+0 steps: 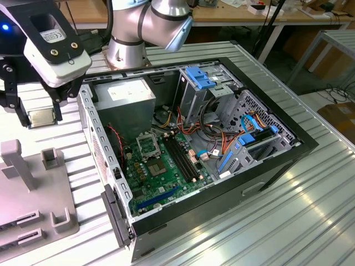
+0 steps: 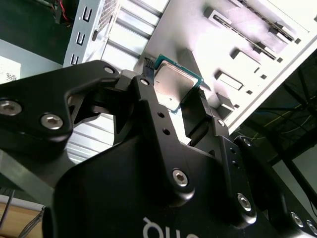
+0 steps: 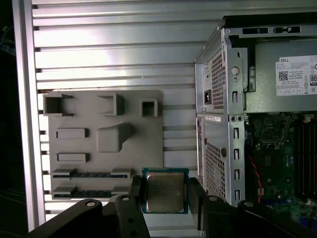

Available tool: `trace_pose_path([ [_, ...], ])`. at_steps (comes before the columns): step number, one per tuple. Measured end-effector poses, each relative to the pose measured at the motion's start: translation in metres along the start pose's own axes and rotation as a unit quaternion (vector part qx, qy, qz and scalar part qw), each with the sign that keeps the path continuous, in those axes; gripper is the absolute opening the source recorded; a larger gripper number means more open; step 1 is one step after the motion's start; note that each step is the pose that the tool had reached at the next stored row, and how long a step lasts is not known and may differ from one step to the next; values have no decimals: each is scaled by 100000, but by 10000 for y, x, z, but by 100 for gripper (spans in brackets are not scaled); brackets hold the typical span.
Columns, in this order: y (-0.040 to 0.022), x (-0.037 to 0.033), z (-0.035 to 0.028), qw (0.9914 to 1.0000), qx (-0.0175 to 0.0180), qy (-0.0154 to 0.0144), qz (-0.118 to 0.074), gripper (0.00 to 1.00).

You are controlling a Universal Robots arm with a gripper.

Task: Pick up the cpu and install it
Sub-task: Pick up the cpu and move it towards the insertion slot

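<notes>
While the open computer case lies on its side on a ribbed metal table, the robot arm's black gripper hangs outside it with the cpu pinched between its two fingers. In both wrist views the fingers press against opposite edges of the chip, which is carried flat with its pale silver-grey face turned toward the cameras. The second wrist view shows the gripper closed on the cpu, a thin green border visible round the metal lid. In the first wrist view the gripper holds the cpu above the edge of a grey moulded holder tray, on the side of the tray nearest the case. That tray rests on the table below the gripper, its slots and raised blocks in plain sight.

Well apart from the gripper, inside the case, the green motherboard carries a raised open metal socket frame, with the empty square cpu socket just beside it. A grey power supply sits in the corner of the case closest to the gripper. The arm's silver joints rise behind the case.
</notes>
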State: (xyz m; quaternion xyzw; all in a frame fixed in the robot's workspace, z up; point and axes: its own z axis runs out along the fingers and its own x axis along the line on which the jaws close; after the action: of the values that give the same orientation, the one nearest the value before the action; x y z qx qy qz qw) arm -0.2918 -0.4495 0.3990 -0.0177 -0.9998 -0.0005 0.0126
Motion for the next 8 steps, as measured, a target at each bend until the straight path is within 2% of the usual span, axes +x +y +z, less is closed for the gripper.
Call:
trace_pose_path([
  [8, 3, -80, -2, 100000, 19, 6, 0, 47],
])
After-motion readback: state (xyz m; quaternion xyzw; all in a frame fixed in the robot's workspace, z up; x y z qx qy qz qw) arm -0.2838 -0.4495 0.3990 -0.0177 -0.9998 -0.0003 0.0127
